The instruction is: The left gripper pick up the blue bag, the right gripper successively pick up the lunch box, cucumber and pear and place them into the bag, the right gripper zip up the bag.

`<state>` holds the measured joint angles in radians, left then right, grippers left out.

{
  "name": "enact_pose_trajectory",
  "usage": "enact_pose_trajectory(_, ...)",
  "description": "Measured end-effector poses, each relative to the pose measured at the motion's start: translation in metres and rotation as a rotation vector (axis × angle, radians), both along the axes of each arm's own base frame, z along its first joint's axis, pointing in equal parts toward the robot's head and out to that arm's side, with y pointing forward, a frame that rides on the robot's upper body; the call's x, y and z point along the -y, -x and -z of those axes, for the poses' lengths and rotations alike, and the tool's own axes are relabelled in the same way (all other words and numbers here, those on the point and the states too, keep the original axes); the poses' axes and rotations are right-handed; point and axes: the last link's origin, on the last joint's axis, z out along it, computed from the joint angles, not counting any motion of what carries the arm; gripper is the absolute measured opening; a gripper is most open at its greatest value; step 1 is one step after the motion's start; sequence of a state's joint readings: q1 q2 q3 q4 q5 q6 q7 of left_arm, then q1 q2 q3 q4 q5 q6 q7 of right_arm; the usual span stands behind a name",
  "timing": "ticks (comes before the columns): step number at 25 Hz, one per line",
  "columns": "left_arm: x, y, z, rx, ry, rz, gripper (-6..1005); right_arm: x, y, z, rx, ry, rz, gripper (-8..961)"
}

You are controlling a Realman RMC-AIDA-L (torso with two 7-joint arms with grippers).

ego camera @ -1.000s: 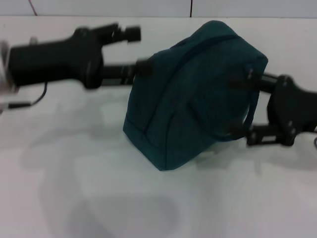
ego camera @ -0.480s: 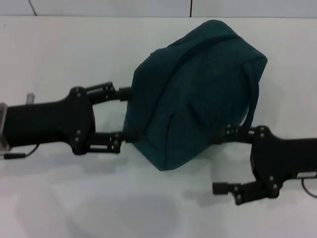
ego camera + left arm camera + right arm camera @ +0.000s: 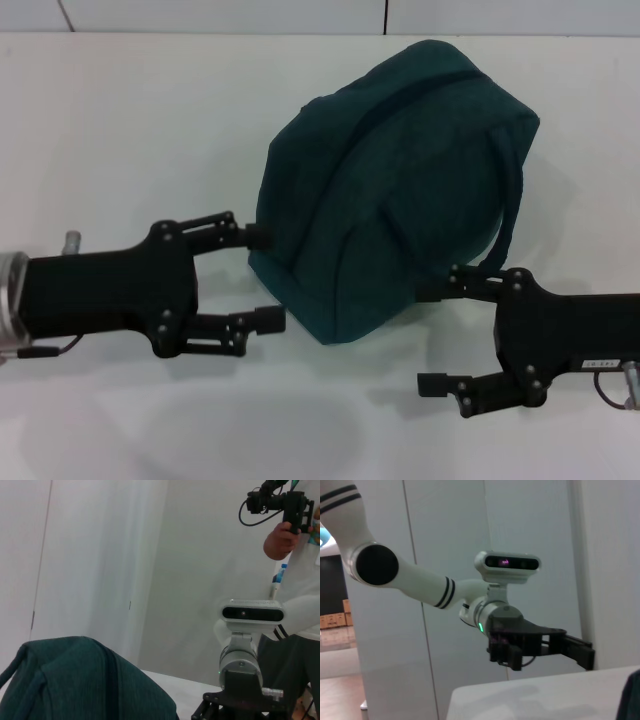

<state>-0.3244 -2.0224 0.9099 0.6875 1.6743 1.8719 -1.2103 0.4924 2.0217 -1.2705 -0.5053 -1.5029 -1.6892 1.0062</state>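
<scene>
Teal fabric, bulging and seemingly zipped shut, the blue bag sits on the white worktop between both arms, its long axis running diagonally away toward the right. Left gripper reaches in from the left, jaws spread wide, its upper fingertip at the bag's near-left corner. Right gripper, equally wide and empty, lies beside the near-right end under the handle.

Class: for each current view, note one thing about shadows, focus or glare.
Head view: soft grey shadows lie on the table under both arms; the blue bag looks sharp. Left wrist view: evenly lit bag, no glare. Right wrist view: the left gripper is sharp against a pale wall.
</scene>
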Motion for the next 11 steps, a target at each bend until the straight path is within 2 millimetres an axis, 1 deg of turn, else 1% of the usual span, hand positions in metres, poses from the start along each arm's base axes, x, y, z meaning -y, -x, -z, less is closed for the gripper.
enact_pose_trajectory(11,0.0059,0.0018,0.0048,-0.004,0.036,-0.010,871,-0.0037,0.0010,0.0006,-0.002,-0.020,0.011,885)
